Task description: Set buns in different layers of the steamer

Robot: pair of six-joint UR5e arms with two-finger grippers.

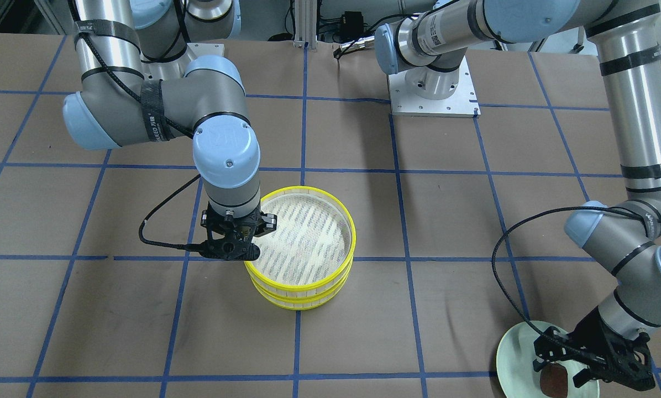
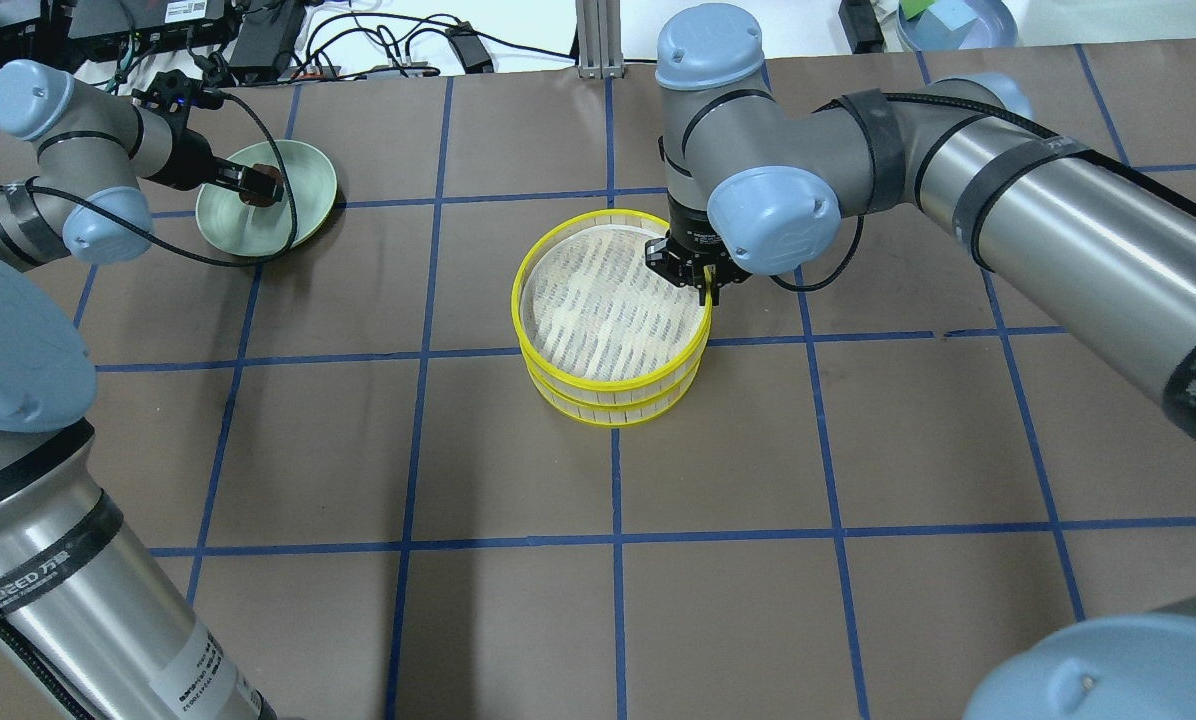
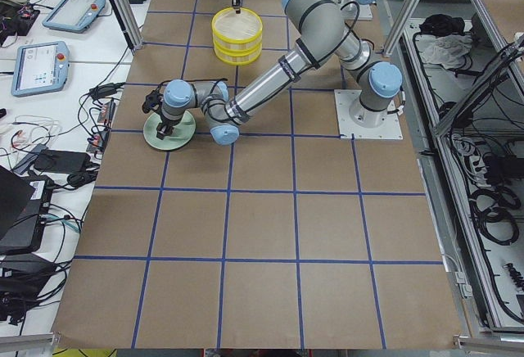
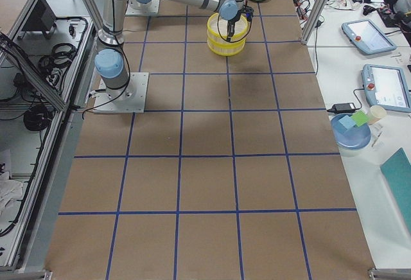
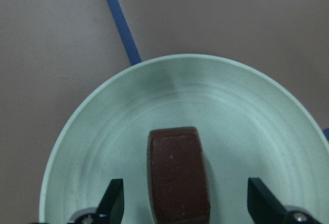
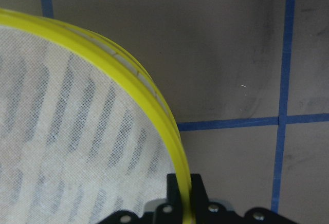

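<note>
Two yellow-rimmed steamer trays stand stacked at the table's middle, the top tray (image 2: 520, 290) on the lower tray (image 2: 608, 412). My right gripper (image 2: 706, 290) is shut on the top tray's rim (image 6: 133, 80), one finger inside and one outside. The top tray's white slatted bottom is bare. The dark reddish-brown bun (image 5: 178, 172) lies in the pale green plate (image 5: 231, 111). My left gripper (image 2: 263, 187) is open and straddles the bun, with its fingertips (image 5: 112, 201) clear of it on both sides. The cream-white bun is not in view. The inside of the lower tray is hidden.
The green plate (image 1: 515, 354) sits near the table's edge on the operators' side, far from the trays (image 1: 352, 232). Brown paper with blue tape lines covers the table. Both arm bases stand at the robot's side.
</note>
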